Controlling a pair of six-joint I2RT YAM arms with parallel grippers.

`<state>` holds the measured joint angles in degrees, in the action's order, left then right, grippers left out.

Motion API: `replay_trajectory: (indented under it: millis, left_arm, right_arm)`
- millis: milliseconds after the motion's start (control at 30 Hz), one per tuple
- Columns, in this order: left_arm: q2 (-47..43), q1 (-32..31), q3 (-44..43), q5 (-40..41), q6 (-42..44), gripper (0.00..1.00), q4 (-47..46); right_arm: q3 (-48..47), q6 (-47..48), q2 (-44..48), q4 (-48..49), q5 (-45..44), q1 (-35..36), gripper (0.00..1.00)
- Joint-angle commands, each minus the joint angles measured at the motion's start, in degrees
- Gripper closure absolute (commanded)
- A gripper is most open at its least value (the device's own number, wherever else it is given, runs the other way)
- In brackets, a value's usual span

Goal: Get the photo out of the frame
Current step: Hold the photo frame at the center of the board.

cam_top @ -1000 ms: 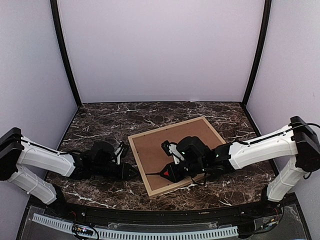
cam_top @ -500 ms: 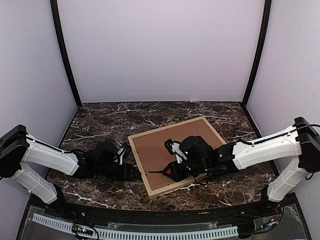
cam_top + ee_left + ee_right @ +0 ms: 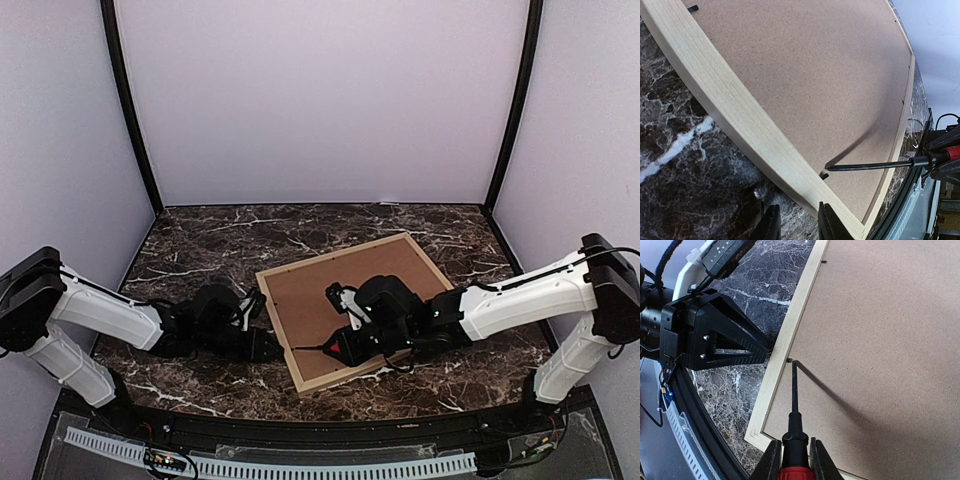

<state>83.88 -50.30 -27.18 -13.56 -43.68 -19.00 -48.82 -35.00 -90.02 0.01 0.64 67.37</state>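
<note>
Light natural wood, thin moulding: your frame (image 3: pixel 330 254) lies face down on the marble table (image 3: pixel 200 250), right of centre. Its brown backing board (image 3: pixel 340 280) is seated and hides the photo. Your right gripper (image 3: pixel 794 457) is clamped on a red-handled screwdriver (image 3: pixel 794 432), tip at a small black tab (image 3: pixel 789 360) on the left rail. Your left gripper (image 3: pixel 800 225) sits just beside that rail's outer edge, fingers narrowly parted, holding nothing.

A light wooden rectangular frame (image 3: pixel 330 254) lies on a dark marble table (image 3: pixel 200 240), brown fibreboard backing (image 3: pixel 310 295) in it. At its 8 o'clock rail: left gripper (image 3: pixel 268 347) outside, red-handled screwdriver (image 3: pixel 793 432) tip inside.
</note>
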Motion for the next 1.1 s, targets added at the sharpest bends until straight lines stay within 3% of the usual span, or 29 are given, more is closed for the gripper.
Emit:
replay_trajectory:
  millis: [0,667,1067]
  left_arm:
    - [0.9,-0.6,-1.1,-0.8,0.6,0.72,-1.9]
    - [2.9,-0.9,-2.1,-0.5,1.0,0.76,-1.3]
    - [3.6,-1.2,-2.3,0.4,1.1,0.83,-0.6]
  right_arm:
    - [-1.2,-0.2,-1.2,0.7,1.0,0.6,1.0]
    - [-3.7,0.5,-2.2,0.7,2.9,1.6,1.0]
    - [-5.7,0.7,-1.5,-0.8,3.2,2.7,1.0]
